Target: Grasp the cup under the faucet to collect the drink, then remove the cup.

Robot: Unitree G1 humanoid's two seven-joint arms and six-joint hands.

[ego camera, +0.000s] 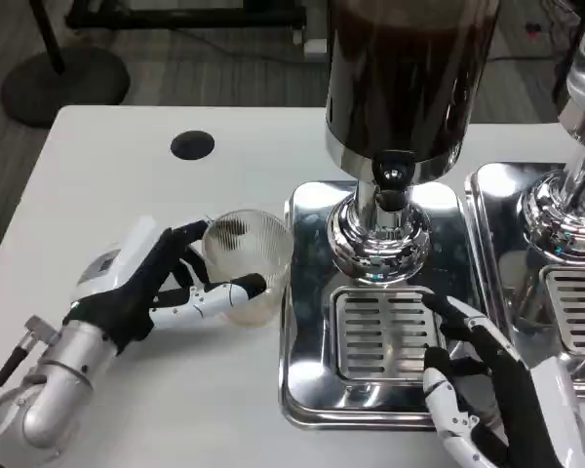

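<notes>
White table (127,390) with a black round port (192,145) near its far edge. Head view: the left hand (161,283) grasps the ribbed clear cup (248,261), which stands on the table just left of the steel drip tray (302,390), not under the faucet (393,190). The dispenser (409,68) holds dark drink. The right hand (487,390) rests released, fingers apart, over the tray's right front corner beside the grate (382,331). A second tray (487,195) abuts on the right.

Dispenser tank (409,68) top cut off, right hand (497,395) cropped at the bottom edge, second dispenser (570,205) cropped right.
</notes>
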